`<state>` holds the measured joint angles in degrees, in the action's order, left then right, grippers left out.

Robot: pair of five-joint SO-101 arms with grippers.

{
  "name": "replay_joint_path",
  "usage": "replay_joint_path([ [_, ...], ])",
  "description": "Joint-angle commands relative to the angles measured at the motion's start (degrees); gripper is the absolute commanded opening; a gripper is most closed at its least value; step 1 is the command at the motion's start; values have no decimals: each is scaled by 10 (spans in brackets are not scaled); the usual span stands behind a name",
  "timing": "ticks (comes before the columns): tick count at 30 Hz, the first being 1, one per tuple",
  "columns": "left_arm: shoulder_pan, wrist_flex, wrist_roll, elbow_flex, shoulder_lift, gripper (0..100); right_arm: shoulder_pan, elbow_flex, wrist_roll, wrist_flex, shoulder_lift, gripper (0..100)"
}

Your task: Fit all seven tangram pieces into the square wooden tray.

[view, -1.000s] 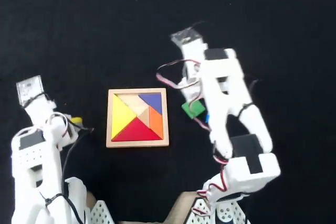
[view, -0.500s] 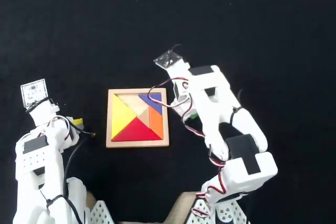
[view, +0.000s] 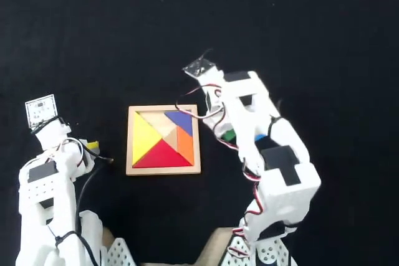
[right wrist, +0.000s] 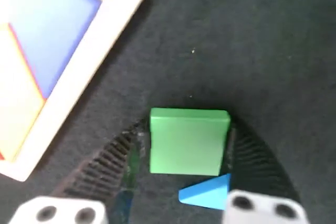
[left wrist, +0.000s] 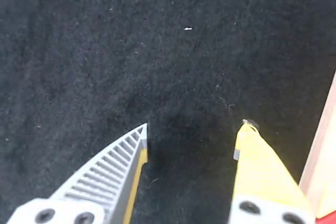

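Currently right jaws straddle the green square [right wrist: 186,141] on the desk [view: 324,60], just beside the tray [view: 163,169]; can't tell if they're clamping it. Small blue triangle [right wrist: 207,192] sits right next to the square. Tray holds yellow piece [view: 144,138], red piece [view: 163,156], orange piece [view: 185,143], dark blue piece [view: 181,118]. Left jaws wide apart over desk near the tray's other side.

In the high view the right arm [view: 249,107] covers most of the green square [view: 229,134].
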<state>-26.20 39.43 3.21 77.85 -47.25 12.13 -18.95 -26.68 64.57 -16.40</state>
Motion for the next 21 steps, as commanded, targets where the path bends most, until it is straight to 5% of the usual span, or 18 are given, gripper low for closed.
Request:
replay_joint_path([
  [1,-5,-8,7,-3,-10,270,-5,16,-4,16,-6,94],
  [11,-5,-9,7,-2,-10,270,4,66,7,91,90,65],
  [21,-5,-9,7,-1,-10,270,143,182,111,153,167,64],
])
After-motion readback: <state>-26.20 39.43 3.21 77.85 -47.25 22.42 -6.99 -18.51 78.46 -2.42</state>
